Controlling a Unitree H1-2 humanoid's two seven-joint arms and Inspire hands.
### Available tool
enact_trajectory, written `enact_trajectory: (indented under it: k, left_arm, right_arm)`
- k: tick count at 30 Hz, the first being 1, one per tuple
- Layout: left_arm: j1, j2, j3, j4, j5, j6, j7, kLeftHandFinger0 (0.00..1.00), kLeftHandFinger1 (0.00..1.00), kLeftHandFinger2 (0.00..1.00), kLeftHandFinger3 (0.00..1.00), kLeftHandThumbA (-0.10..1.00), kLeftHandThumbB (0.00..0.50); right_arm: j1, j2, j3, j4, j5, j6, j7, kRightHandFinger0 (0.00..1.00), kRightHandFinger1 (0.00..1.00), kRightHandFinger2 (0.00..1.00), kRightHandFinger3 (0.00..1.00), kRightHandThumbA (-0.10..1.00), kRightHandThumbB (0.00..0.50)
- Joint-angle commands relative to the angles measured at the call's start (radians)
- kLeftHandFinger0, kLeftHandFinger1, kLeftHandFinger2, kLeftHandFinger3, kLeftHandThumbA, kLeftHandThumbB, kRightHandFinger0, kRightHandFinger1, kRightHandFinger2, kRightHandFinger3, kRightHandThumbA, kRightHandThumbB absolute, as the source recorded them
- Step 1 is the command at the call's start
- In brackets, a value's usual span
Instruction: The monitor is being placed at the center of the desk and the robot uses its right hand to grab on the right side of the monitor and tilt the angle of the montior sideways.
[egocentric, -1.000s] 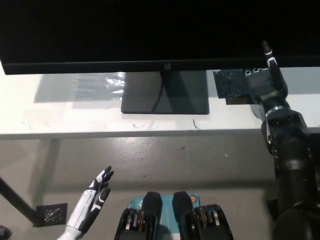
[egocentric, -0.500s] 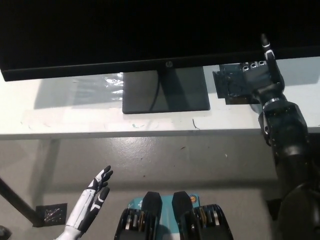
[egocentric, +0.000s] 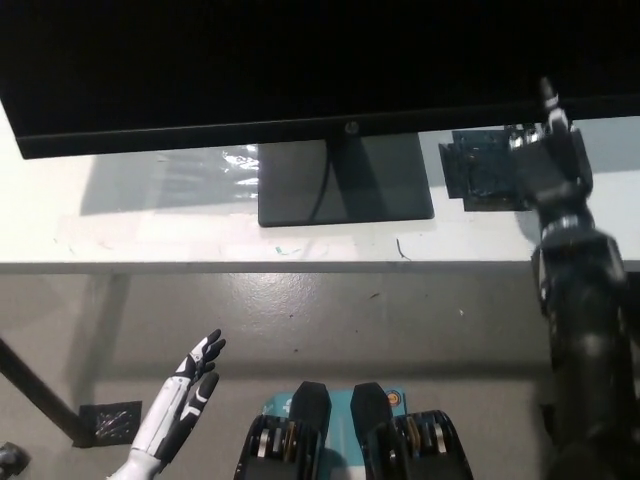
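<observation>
One monitor (egocentric: 300, 70) seen across frame top, stand on white table (egocentric: 150, 225). Black right hand (egocentric: 545, 160) raised at monitor's right lower edge for sideways turning; grip cannot be told. White left hand (egocentric: 185, 400) rested lower left, fingers spread, nothing held.

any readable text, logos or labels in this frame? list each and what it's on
"hp": round logo at the middle of the monitor's bottom bezel; small, only just legible.
Dark mat on the desk beside the right hand: no text readable.
Dark square patch on the floor near the left hand: speckled, nothing legible.
No other text is visible.
</observation>
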Motion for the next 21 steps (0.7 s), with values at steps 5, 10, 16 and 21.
enact_trajectory:
  k: [5, 10, 16, 21]
  left_arm:
    - [-0.025, 0.024, 0.006, -0.021, -0.008, -0.040, 0.010, 1.00, 1.00, 1.00, 1.00, 1.00, 0.291]
    - [-0.025, 0.020, 0.002, -0.014, -0.009, -0.040, 0.009, 1.00, 1.00, 1.00, 1.00, 1.00, 0.288]
    - [-0.033, 0.021, 0.002, -0.014, -0.011, -0.040, 0.004, 1.00, 1.00, 1.00, 1.00, 1.00, 0.292]
    - [-0.038, 0.026, -0.001, -0.016, -0.003, -0.040, 0.008, 1.00, 1.00, 1.00, 1.00, 1.00, 0.295]
  right_arm:
    - [0.454, 0.062, 0.277, -0.851, -0.282, -0.056, 0.083, 1.00, 1.00, 1.00, 1.00, 1.00, 0.413]
    - [0.607, 0.075, 0.337, -0.956, -0.394, -0.210, 0.159, 1.00, 1.00, 1.00, 1.00, 1.00, 0.379]
    - [0.744, 0.096, 0.418, -1.034, -0.582, -0.421, 0.198, 1.00, 1.00, 1.00, 1.00, 1.00, 0.416]
    - [0.821, 0.140, 0.446, -1.081, -0.772, -0.558, 0.191, 1.00, 1.00, 1.00, 1.00, 1.00, 0.434]
